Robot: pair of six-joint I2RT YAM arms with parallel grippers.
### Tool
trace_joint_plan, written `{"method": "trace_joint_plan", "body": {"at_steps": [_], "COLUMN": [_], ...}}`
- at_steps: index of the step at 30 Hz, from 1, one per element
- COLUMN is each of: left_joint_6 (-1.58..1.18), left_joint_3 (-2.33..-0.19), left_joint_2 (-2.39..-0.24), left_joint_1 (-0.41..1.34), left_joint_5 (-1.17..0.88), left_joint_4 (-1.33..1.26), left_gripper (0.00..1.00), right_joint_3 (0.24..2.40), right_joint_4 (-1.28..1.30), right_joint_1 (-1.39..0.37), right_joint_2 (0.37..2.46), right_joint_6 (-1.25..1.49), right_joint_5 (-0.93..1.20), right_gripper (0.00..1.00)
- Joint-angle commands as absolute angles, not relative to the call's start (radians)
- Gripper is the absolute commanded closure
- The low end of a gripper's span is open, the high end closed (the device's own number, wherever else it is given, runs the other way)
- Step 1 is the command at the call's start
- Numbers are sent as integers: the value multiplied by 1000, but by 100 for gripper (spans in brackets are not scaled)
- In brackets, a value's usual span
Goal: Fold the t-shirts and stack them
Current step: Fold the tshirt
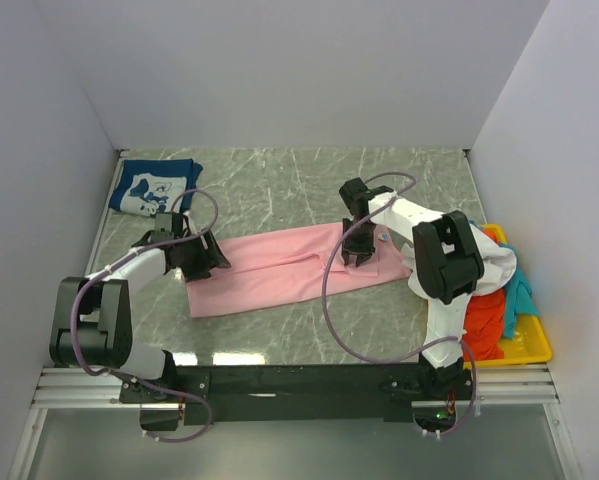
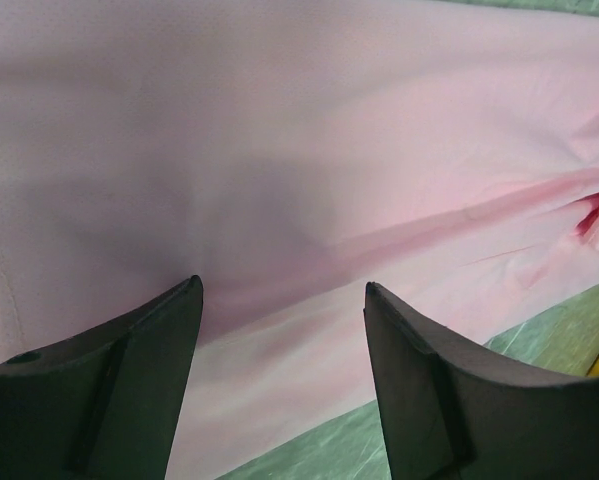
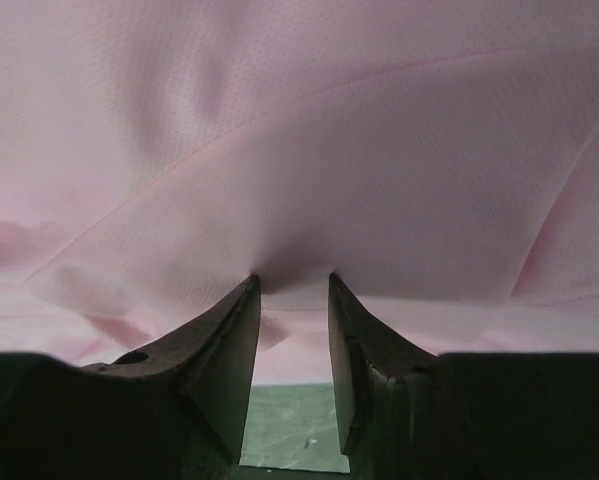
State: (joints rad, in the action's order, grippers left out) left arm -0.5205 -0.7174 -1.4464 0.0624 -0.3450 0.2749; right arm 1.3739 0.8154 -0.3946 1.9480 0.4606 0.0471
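Observation:
The large light-pink t-shirt lies spread across the middle of the table. My left gripper hovers over its left end; in the left wrist view the jaws stand wide apart with mostly pink cloth below them. My right gripper is at the shirt's right part; in the right wrist view the fingertips stand a little apart over the pink cloth. A navy t-shirt with white print lies at the back left. White, orange-red and teal shirts are piled on the right.
The shallow yellow tray sits at the right table edge under the shirt pile. White walls enclose the table on the left, back and right. The right arm's cable loops over the table in front of the pink shirt.

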Motion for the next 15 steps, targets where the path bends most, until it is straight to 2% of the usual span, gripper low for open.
{"method": "trace_joint_plan", "body": {"at_steps": [1,6,15], "left_joint_6": [-534,-526,-531], "left_joint_3": [-700,-696,-655], "left_joint_2": [-1422,-1413,-1371], "left_joint_1": [63,63,63], "left_joint_5": [-339,-327,-330], "left_joint_4": [281,293,317], "left_gripper": [28,28,28], "right_joint_3": [1413,1486,1759], "right_joint_4": [825,857,954], "right_joint_1": [-390,-384,-348], "right_joint_2": [1996,2063,2212], "right_joint_6": [482,497,494], "right_joint_5": [2,-25,-45], "right_gripper": [59,59,59]}}
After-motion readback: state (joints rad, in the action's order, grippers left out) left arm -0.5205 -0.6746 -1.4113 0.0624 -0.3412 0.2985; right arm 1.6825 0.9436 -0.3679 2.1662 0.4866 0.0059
